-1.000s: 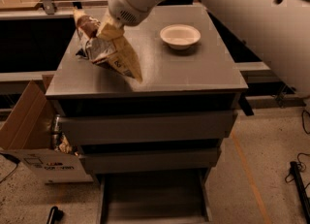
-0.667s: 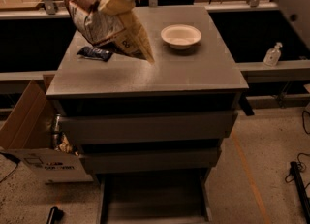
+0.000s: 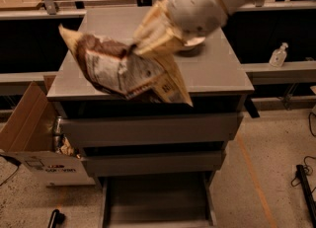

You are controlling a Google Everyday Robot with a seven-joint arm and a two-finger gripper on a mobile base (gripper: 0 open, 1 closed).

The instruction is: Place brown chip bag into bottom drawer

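Note:
The brown chip bag (image 3: 123, 71) hangs in the air over the front edge of the grey cabinet top (image 3: 217, 76), white nutrition panel facing me, tilted with one cream end at the upper left. My gripper (image 3: 148, 42) is shut on the bag's upper right part, held above the cabinet. The bottom drawer (image 3: 155, 200) is pulled out below the two upper drawers; its tray shows nothing inside.
A white bowl (image 3: 192, 44) sits on the cabinet top, mostly behind my arm. An open cardboard box (image 3: 29, 138) stands on the floor to the left. A clear bottle (image 3: 279, 55) stands on a ledge at the right. Cables lie on the floor at right.
The gripper has carried the bag forward, toward the front edge. The small dark wrapper seen earlier is now hidden behind the bag.

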